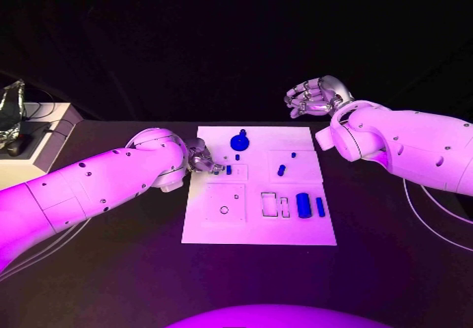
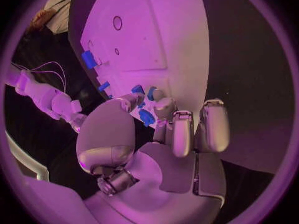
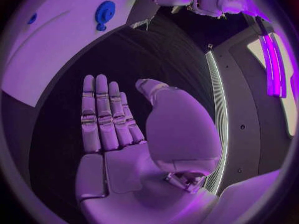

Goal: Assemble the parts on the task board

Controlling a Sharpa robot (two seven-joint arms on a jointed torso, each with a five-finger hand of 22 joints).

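Observation:
The white task board (image 1: pixel 258 225) lies in the middle of the black table. A round blue part (image 1: pixel 240 142) stands near its far edge, with a short peg (image 1: pixel 281 170) to the right of the middle. A thicker blue block (image 1: pixel 303 205) and a thin bar (image 1: pixel 320 204) lie at the right. My left hand (image 1: pixel 202 160) is over the board's left edge. Its thumb and a finger pinch a small blue part (image 2: pixel 147 117), and two more small blue pieces (image 2: pixel 137 89) sit just beyond the fingertips. My right hand (image 1: pixel 316 96) hangs raised past the board's far right corner, its fingers (image 3: pixel 102 109) partly curled and holding nothing.
A pale box (image 1: pixel 35 143) with cables and a metal object sits at the table's far left edge. The board has rectangular recesses (image 1: pixel 271 203) and a round hole (image 1: pixel 223 210) in its near half. Bare black table surrounds the board on the near side and right.

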